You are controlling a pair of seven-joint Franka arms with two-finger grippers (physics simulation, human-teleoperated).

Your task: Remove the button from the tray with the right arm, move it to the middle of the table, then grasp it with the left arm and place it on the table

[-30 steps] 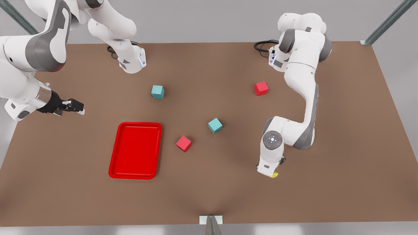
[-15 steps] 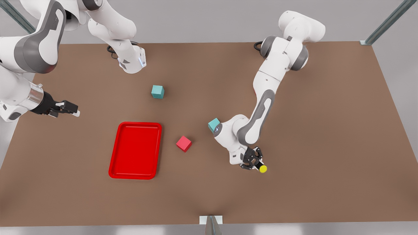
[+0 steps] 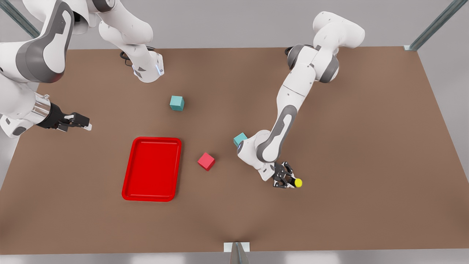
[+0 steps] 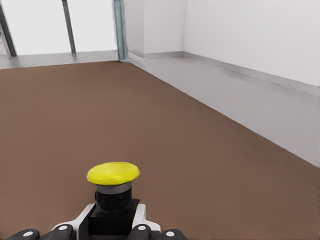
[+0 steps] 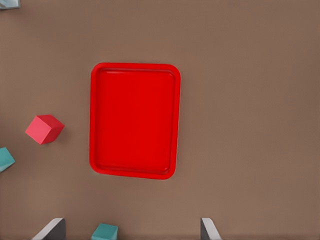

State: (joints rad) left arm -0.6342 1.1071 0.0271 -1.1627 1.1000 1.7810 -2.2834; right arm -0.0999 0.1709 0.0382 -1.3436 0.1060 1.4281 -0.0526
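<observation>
Left end effector point(image 3: 291, 182) clamped on the base of the button point(image 3: 298, 182), yellow cap pointing up, between the centre of the bench point(image 3: 366, 146) and its near edge. Compared with half a second earlier: carried slightly away from that edge, pose little altered. Tray point(image 3: 157, 139) empty, well apart. Right end effector point(image 3: 82, 123) spread wide, waiting beyond the tray. Handover apparently complete; lowering and release not yet done.

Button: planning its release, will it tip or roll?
Likely tippy: the button, held in the left claw, has a wide cap over a small base. Tipped, the round cap might roll. Right claw waits near the tray.
</observation>
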